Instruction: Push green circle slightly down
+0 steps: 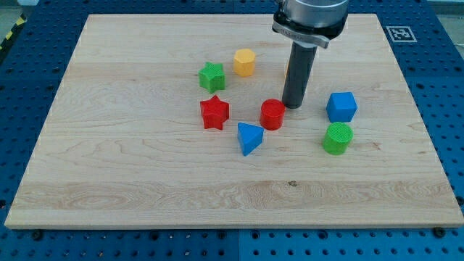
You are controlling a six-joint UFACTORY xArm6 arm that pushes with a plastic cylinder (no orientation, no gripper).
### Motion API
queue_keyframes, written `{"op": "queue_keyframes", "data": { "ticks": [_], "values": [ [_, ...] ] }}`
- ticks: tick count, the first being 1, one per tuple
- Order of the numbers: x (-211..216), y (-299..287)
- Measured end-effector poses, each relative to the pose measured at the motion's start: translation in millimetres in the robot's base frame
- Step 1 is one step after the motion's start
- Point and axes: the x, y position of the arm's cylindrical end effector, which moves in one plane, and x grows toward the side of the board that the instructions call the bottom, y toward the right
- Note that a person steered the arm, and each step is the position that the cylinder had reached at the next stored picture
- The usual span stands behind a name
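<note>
My rod stands over a wooden worktop (pixel 145 181) scattered with eight small blocks.

I carry no jaws, so nothing is gripped or held: only a straight dark rod whose lower end, my tip (pixel 293 107), rests on the worktop just to the upper right of the red circle (pixel 272 114), close to touching it, though I cannot tell whether it does. The blue cube (pixel 341 106) sits to the view's right of my tip, and the green circle (pixel 338 138) stands just below that cube, toward the view's lower right of my tip and apart from it. The blue triangle (pixel 249 138) lies just below and left of the red circle. The red star (pixel 214 112) is further left, with the green star (pixel 212 76) above it and the yellow hexagon (pixel 245 62) up to the right of that star.
</note>
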Motion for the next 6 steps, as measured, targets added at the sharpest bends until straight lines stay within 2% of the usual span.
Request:
{"op": "queue_keyframes", "data": {
  "ticks": [3,4,6],
  "values": [
    [-1,-46],
    [6,-44],
    [58,3]
  ]
}}
